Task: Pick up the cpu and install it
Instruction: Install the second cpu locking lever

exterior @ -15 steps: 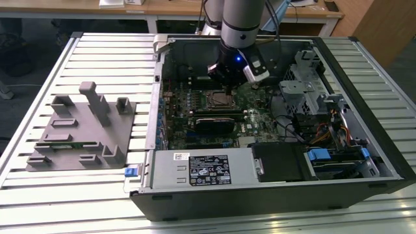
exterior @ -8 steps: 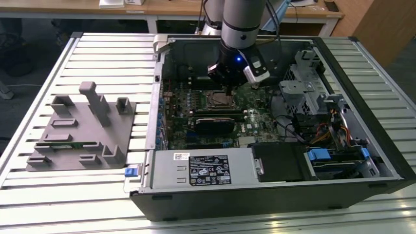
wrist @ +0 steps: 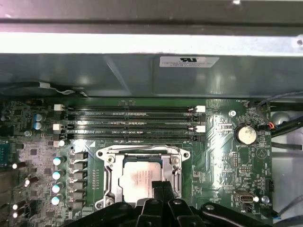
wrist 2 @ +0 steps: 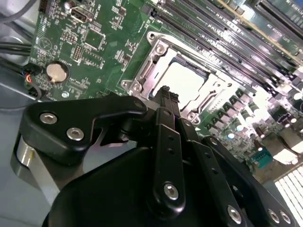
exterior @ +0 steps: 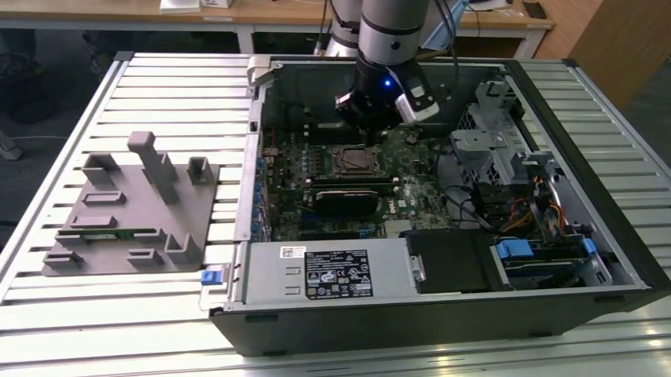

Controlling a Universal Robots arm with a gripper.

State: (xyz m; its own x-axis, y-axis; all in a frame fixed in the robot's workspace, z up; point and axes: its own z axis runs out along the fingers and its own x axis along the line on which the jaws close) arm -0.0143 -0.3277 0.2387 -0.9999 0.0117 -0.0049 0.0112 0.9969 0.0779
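Beside the open computer case [exterior: 441,314], on the exterior view's left, a grey fixture tray [exterior: 131,220] is lying on the slatted table [exterior: 63,118], well apart from the work. Moving rightward into the case, the green motherboard [exterior: 357,181] is lying flat, and the socket [exterior: 354,159] is sitting near its middle, with the arm [exterior: 394,31] reaching down just beyond it.

Taking the socket as landmark: the cpu [wrist: 142,177] is already sitting inside its metal frame, silver top facing up, level with the frame as far as the wrist views are showing; in the second wrist view the cpu [wrist 2: 182,80] is showing as a pale square within the bright bracket. Being square, it is offering no long axis; its edges are running parallel to the socket frame and to the memory slots [wrist: 130,123] beside the socket. The coin battery [wrist: 246,134] is lying well off to the socket's other side.

The gripper [wrist: 162,189] is hanging directly over the socket, the cpu lying straight below and slightly ahead of its tips. Its fingers [wrist 2: 165,101] are pressing together, closed with nothing between them, and whether the tips are touching the chip's top or hovering just above it I cannot tell.
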